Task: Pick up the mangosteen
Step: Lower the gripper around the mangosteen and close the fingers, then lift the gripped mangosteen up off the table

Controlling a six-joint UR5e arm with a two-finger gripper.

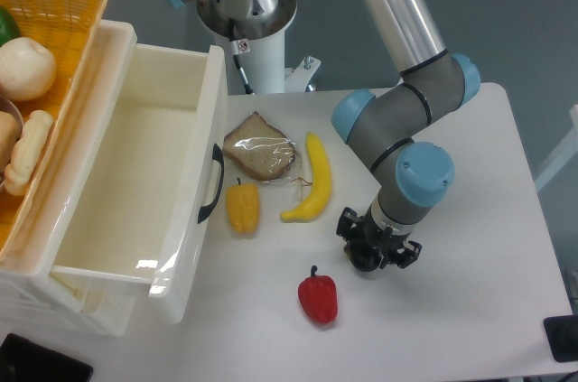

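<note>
Mangosteen (pixel 363 258), small glossy near-black round fruit, seated on white bench (pixel 470 310), right of red bell pepper (pixel 318 299). Black two-finger gripper (pixel 377 246) lowered around it; fingers flank fruit, contact not discernible. Squeeze advised centred, firm but gentle; slippery round skin judged prone to rolling.

The arm (pixel 397 120) has silver tubes, dark grey joints with light blue round caps, and a small black gripper (pixel 377 245).
</note>
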